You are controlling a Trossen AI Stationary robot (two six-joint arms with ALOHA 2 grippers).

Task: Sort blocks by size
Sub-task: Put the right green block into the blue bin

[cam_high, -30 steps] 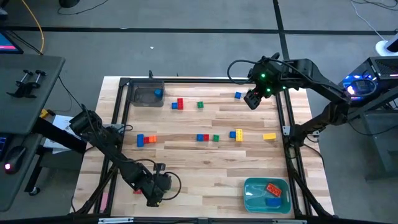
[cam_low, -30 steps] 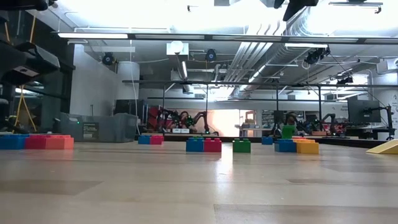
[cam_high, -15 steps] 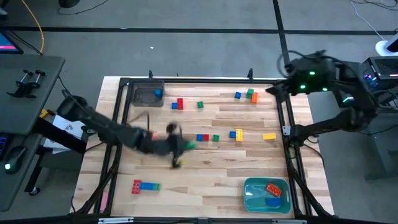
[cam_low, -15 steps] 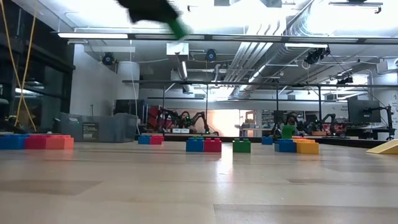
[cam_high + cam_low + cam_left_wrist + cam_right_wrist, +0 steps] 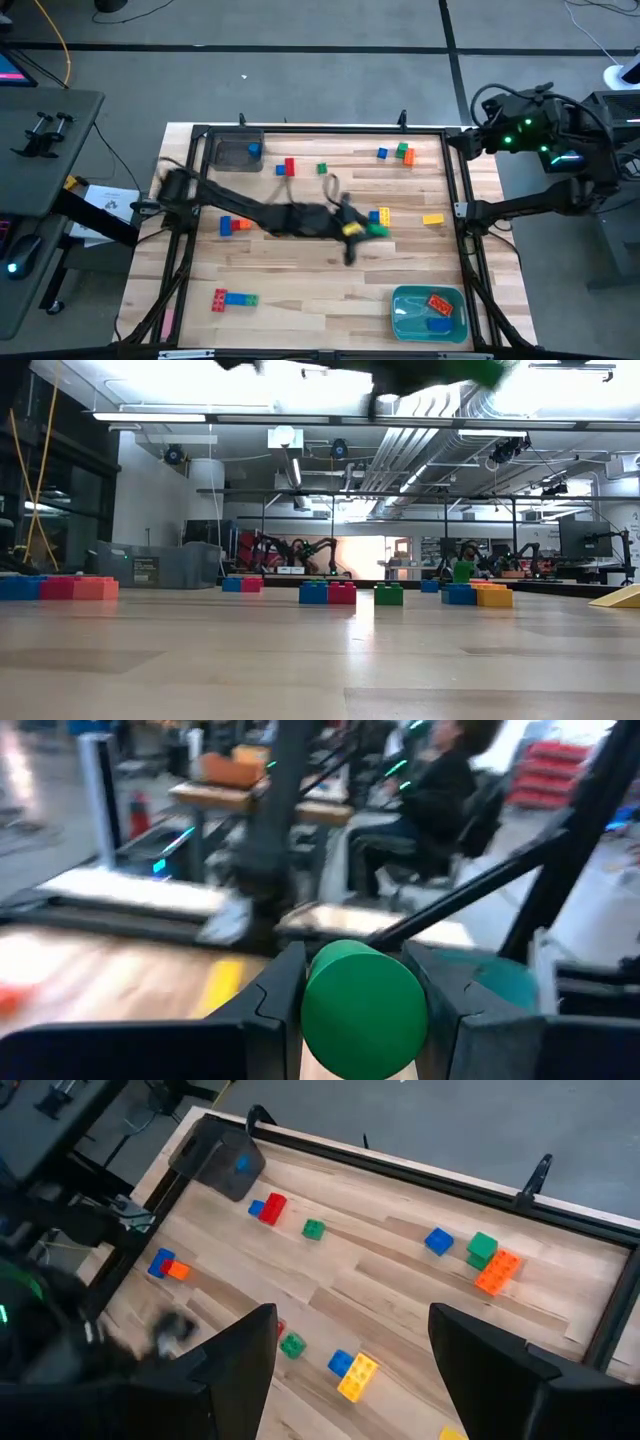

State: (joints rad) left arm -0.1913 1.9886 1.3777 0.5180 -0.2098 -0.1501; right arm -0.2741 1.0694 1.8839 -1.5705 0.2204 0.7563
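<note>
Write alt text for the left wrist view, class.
The left gripper is shut on a green block, carried above the wooden table. Behind it, blurred, a person sits at a desk.

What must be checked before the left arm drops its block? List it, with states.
1. Left gripper fingers clamp the green block: ok.
2. Left gripper above the teal bin: not ok, it hangs over mid-table.
3. Room in the teal bin beside its red block and blue block: ok.
4. Right gripper open, empty and off to the side: ok.
5. Green block's size class: cannot tell.
</note>
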